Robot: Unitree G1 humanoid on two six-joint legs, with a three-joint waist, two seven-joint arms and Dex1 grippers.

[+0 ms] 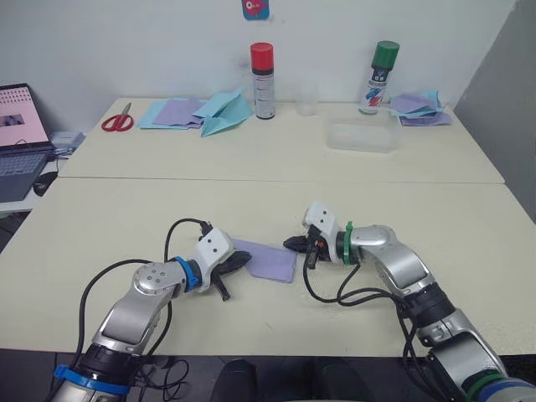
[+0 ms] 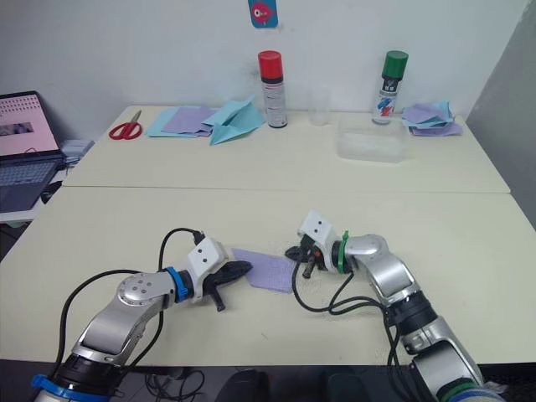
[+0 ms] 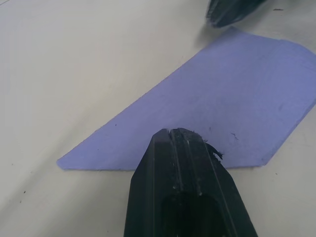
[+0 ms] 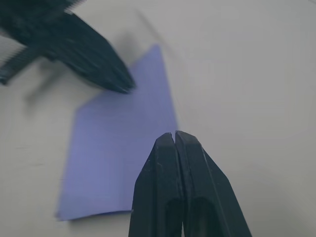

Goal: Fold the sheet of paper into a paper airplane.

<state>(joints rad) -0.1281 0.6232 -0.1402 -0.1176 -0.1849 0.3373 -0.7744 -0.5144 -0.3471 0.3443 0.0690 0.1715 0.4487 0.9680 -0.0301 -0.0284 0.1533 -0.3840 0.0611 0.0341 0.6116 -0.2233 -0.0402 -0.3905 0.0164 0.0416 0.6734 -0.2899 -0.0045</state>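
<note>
The paper (image 1: 266, 260) lies flat on the table (image 1: 251, 201) between my two pincers. My left pincer (image 1: 243, 259) presses one end, fingers together. My right pincer (image 1: 291, 244) is closed at the other.

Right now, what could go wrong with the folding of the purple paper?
The sheet of paper lies flat between both shut claws, held down at one end by the left one. The left claw at its edge could push it sideways instead of creasing it. The right claw, closed at the far corner, may slide the paper or crumple that corner.

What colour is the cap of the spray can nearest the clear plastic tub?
Green; the spray can by the tub shows best in the right eye view.
</note>
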